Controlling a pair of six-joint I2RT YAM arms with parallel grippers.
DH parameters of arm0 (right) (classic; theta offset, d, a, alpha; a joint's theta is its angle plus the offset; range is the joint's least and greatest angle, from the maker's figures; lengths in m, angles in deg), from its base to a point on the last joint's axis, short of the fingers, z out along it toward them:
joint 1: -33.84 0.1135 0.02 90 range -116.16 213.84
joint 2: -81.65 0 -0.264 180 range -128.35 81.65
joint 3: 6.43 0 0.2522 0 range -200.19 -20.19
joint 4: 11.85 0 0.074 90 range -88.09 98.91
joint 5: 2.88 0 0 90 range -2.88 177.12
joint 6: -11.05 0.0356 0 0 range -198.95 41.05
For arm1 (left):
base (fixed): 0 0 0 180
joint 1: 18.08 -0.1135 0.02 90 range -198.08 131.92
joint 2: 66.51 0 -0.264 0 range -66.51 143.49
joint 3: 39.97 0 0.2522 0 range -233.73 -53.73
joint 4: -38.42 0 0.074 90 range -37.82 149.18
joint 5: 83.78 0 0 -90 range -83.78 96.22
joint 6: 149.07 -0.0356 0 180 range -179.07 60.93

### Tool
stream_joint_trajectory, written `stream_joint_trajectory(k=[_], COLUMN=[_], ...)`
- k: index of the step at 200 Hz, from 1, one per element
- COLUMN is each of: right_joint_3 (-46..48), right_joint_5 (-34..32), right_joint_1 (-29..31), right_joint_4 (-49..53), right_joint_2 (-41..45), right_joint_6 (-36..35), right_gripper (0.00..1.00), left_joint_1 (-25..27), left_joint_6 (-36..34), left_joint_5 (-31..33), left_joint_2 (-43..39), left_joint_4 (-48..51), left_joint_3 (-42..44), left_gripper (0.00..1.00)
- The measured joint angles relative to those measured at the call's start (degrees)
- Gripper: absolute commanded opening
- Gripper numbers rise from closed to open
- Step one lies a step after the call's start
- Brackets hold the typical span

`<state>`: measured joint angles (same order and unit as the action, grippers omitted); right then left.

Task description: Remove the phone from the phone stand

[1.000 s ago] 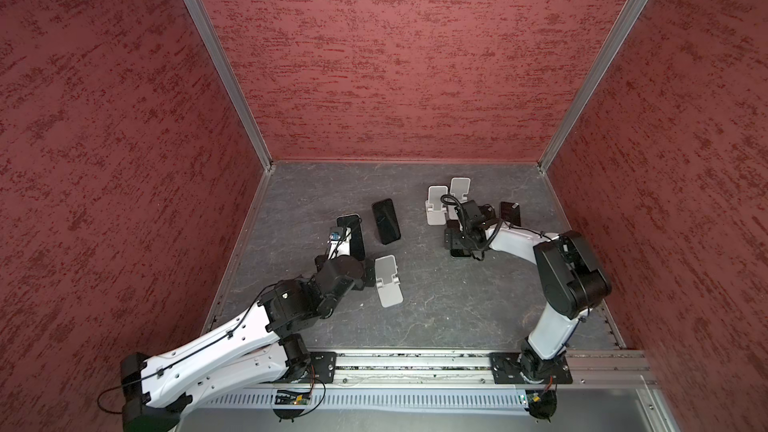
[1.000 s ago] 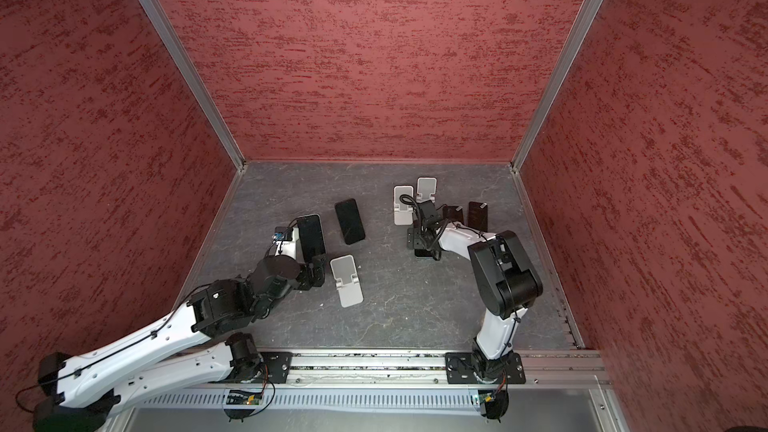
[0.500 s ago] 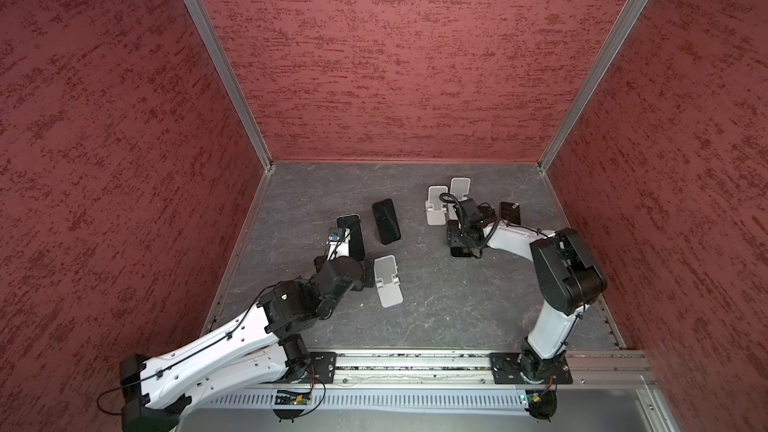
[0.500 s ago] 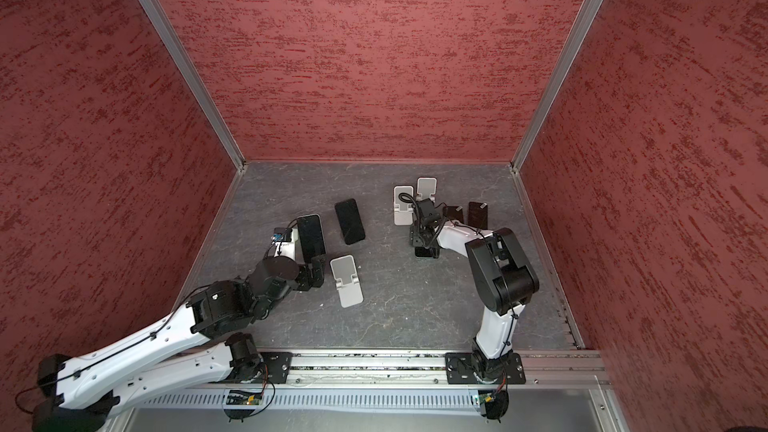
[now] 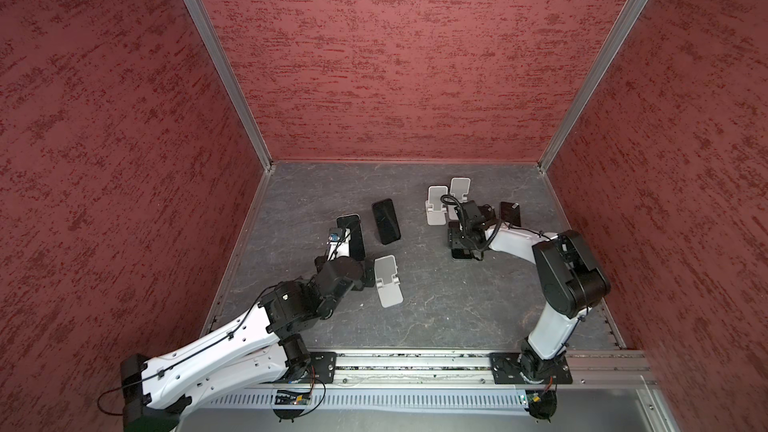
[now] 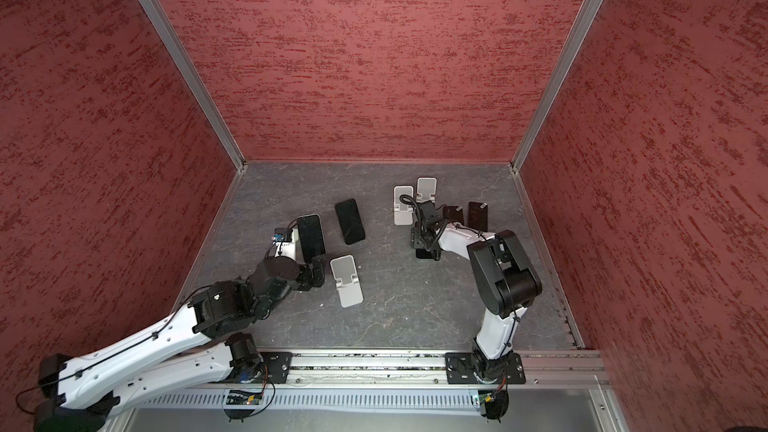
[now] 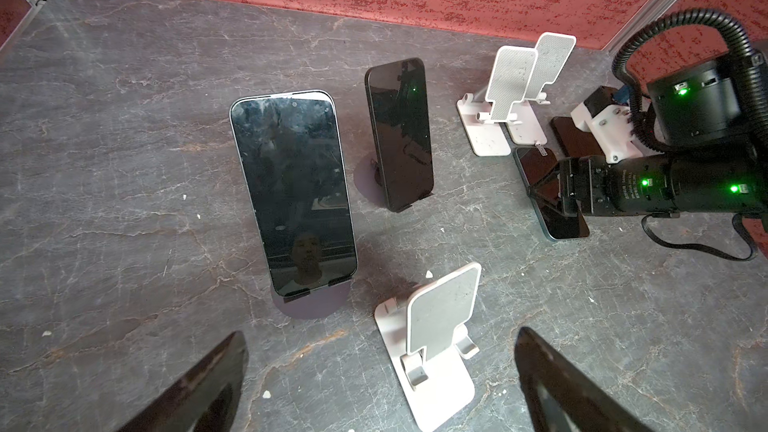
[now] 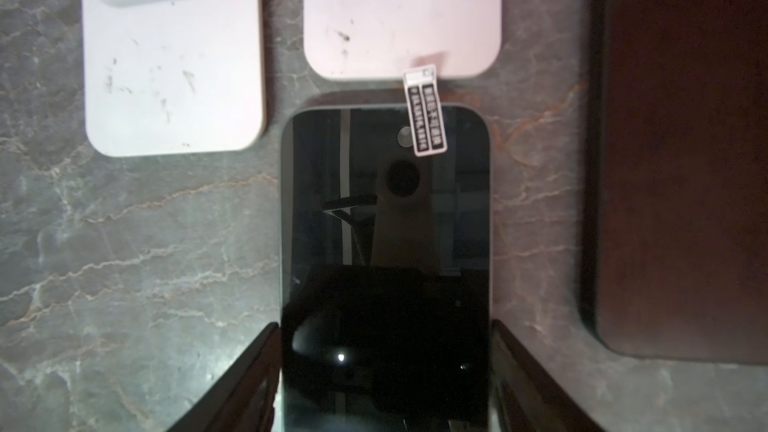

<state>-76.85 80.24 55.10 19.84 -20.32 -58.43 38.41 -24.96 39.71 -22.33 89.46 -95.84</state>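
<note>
Top view: phone [image 5: 355, 238] propped upright just past left claw [image 5: 366, 277]; second phone [image 5: 385, 221] behind; bare surface [image 5: 436, 317] toward front.
Left wrist: claw wide, empty. Phone leans on dark stand [image 7: 309, 305]. Likely stiff, slick glass, breakable; take by long edges, lift upward. Empty stand [image 7: 440, 313] crowds one side.
Right wrist: right claw [image 8: 384, 324] clamps flat phone [image 8: 384, 209] by edges.
</note>
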Motion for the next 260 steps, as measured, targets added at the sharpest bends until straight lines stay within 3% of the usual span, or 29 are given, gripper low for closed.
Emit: stream_joint_trajectory(k=[198, 260], right_joint_3=[0.46, 0.22], right_joint_5=[1.18, 1.4], right_joint_1=[0.0, 0.0], right_joint_4=[2.1, 3.17], right_joint_2=[1.18, 8.31], right_joint_6=[-1.09, -1.53], right_gripper=[0.91, 0.96], left_joint_1=[-0.72, 0.96], left_joint_6=[1.29, 4.31], left_joint_5=[-0.28, 1.4], left_joint_2=[3.15, 4.7], left_joint_4=[1.97, 5.86], left_joint_3=[-0.74, -3.48], left_gripper=[1.0, 0.99])
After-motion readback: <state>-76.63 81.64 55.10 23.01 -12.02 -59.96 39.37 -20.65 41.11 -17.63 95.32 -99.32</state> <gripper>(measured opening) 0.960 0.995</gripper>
